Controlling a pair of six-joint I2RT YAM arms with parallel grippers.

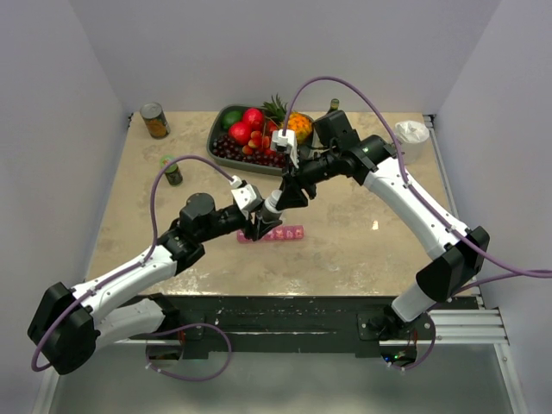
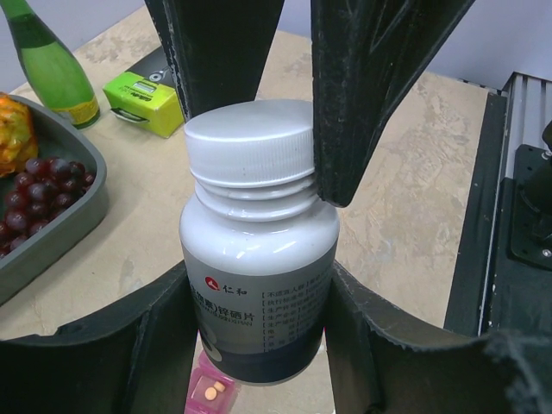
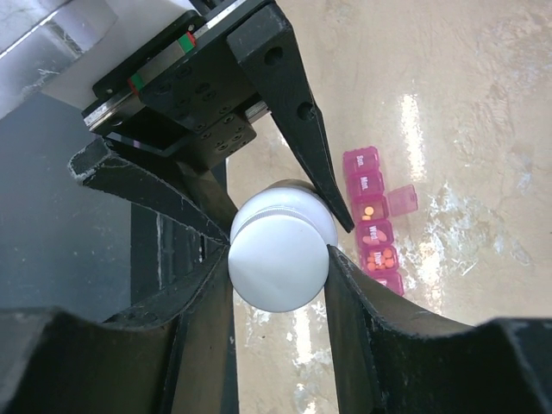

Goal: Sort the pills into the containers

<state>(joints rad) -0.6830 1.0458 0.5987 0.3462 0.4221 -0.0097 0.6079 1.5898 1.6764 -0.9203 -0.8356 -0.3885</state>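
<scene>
- The left tool (image 1: 259, 226) and the right tool (image 1: 280, 200) meet tip to tip above the middle of the surface (image 1: 362, 246).
- A small white bottle (image 1: 272, 207) sits between the two tools and touches both; how the fingers close on it is too small to tell.
- A pink strip (image 1: 280, 234) lies on the surface just under the left tool and runs out to its right.
- A dark tray (image 1: 213, 129) of fruit sits beyond the right tool.
- A green-capped jar (image 1: 173, 171) stands well left of the left tool, with a can (image 1: 155, 121) farther off.
- A white roll (image 1: 412, 136) stands well right of the right tool.
</scene>
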